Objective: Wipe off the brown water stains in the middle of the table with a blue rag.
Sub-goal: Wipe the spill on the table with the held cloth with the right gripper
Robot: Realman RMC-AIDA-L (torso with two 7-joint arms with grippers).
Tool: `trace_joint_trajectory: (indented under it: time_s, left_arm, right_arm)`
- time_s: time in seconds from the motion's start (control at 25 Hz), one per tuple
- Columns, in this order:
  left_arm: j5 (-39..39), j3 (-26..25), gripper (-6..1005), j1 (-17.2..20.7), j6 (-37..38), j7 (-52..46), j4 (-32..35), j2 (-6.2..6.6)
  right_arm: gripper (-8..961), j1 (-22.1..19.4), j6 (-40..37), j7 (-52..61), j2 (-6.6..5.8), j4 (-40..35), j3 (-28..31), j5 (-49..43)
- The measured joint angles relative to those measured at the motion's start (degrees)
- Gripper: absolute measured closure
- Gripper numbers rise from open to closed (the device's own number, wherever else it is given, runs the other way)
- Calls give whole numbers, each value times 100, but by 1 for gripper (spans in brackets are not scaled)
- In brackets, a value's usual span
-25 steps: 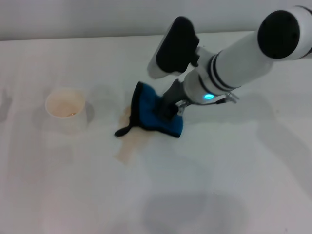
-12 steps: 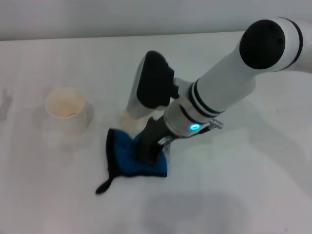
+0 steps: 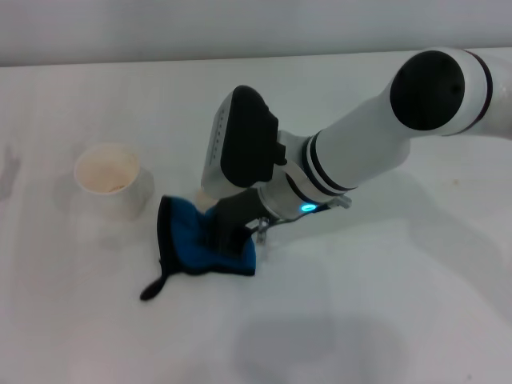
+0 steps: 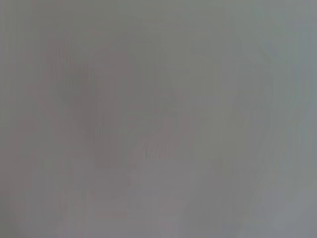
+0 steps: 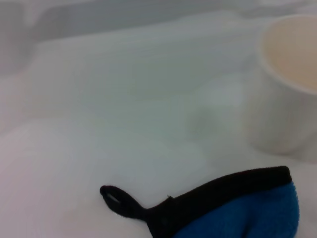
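The blue rag (image 3: 200, 244) lies bunched on the white table (image 3: 360, 320), just left of the middle. Its black loop (image 3: 152, 290) trails toward the front left. My right gripper (image 3: 232, 234) reaches in from the right, presses down on the rag's right half and is shut on it. Of the brown water stains, only a small tan patch (image 3: 206, 195) shows behind the rag, beside the wrist housing. The right wrist view shows the blue rag (image 5: 247, 213), its black edging and its loop (image 5: 116, 197) close up. The left gripper is out of sight.
A white paper cup (image 3: 110, 180) stands upright left of the rag, a short gap away, and appears again as the cup (image 5: 287, 84) in the right wrist view. The left wrist view shows only a plain grey surface.
My right gripper has dragged the rag from the middle of the table toward the front left, across the stain. The tan blotch and its drip tail in front no longer show.
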Motion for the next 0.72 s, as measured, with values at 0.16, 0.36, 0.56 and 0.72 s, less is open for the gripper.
trace_joint_trajectory:
  time_s: [0.16, 0.36, 0.56, 0.72]
  left_arm:
    - [0, 0, 106, 10, -1, 0, -5, 0]
    - [0, 0, 106, 16, -5, 0, -18, 0]
    - [0, 0, 107, 8, -8, 0, -25, 0]
    - [0, -1, 107, 10, -10, 0, -27, 0]
  right_arm:
    - [819, -7, -453, 0, 0, 148, -84, 209]
    - [820, 34, -879, 44, 1, 341, -87, 266]
    - [820, 67, -1236, 64, 1, 612, -46, 274]
    - [820, 89, -1485, 69, 1, 866, -42, 278]
